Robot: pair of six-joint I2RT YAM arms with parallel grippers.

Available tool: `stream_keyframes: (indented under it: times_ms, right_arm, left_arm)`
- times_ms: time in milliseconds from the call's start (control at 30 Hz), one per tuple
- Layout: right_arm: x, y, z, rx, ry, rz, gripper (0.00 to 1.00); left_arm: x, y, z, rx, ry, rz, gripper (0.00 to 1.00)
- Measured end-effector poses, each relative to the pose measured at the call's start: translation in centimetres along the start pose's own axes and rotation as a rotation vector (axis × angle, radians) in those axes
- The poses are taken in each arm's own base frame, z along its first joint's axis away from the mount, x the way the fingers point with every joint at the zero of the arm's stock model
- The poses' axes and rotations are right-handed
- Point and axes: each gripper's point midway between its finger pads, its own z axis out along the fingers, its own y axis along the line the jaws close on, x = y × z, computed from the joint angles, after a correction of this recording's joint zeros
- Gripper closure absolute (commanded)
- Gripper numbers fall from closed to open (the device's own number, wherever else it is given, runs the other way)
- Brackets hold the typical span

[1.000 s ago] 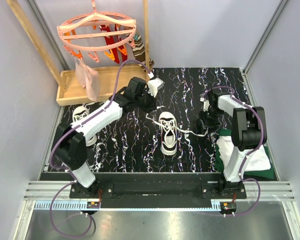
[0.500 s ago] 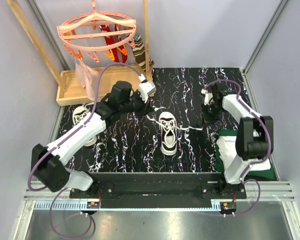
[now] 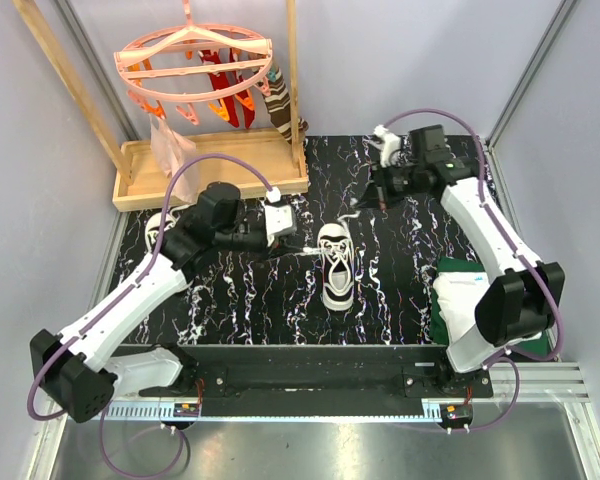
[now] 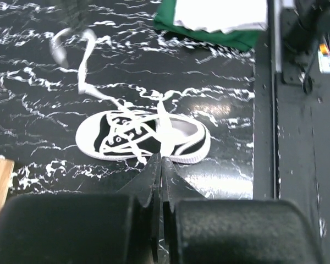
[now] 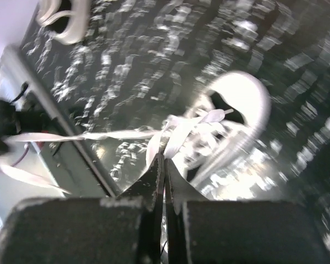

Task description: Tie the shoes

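One black sneaker [image 3: 337, 266] with a white toe cap lies mid-mat, toe away from the arms. The second sneaker [image 3: 160, 232] lies at the left edge, partly behind my left arm. My left gripper [image 3: 302, 247] is just left of the middle sneaker and shut on one white lace end [image 4: 165, 124], which runs taut from my fingertips [image 4: 161, 158] across the shoe [image 4: 143, 137]. My right gripper [image 3: 362, 203] is raised beyond the shoe's toe, shut on the other lace end [image 5: 179, 135]. The right wrist view is blurred and shows the shoe [image 5: 236, 110] beyond its tips [image 5: 164, 158].
A wooden tray [image 3: 215, 165] stands at the back left under a pink hanging rack [image 3: 195, 55] with clothes and a striped sock [image 3: 278, 100]. A folded white-and-green cloth [image 3: 475, 300] lies at the near right.
My right gripper has risen and swung back-left over the shoe with its lace end. My left gripper has moved nearer, to the shoe's left side, holding its lace end.
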Motion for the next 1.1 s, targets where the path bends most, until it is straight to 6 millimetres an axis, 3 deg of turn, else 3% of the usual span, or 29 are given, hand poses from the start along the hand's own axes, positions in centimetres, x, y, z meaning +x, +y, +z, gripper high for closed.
stream_keyframes:
  times_ms: [167,300,433,633,867,900,967,1100]
  right_arm:
    - [-1.0,6.3,3.4,-0.15,0.035,-0.126,1.0]
    - [0.1,9.6,7.1,-0.229,0.105,-0.181,1.0]
    - [2.6,11.6,10.9,-0.282,0.197,-0.202,1.0]
    - [7.1,12.6,15.7,-0.322,0.339,-0.191,1.0]
    - [11.1,13.3,18.5,-0.339,0.454,-0.166,0.62]
    - [11.2,13.4,18.5,-0.339,0.456,-0.168,0.5]
    - [11.0,13.5,18.5,-0.339,0.453,-0.165,0.34]
    - [9.3,13.4,18.1,-0.33,0.411,-0.174,0.22]
  left_arm:
    - [1.7,-1.9,-0.4,0.064,0.018,0.055,1.0]
    - [2.9,-3.3,-0.8,0.11,0.033,0.104,1.0]
    - [4.2,-4.9,-1.3,0.152,0.051,0.147,1.0]
    - [6.0,-7.2,-1.5,0.216,0.08,0.187,1.0]
    - [7.5,-8.9,-1.4,0.27,0.108,0.18,1.0]
    - [7.6,-9.0,-1.4,0.273,0.11,0.177,1.0]
    - [7.8,-9.1,-1.3,0.271,0.115,0.164,1.0]
    - [8.1,-8.9,-1.2,0.253,0.132,0.118,1.0]
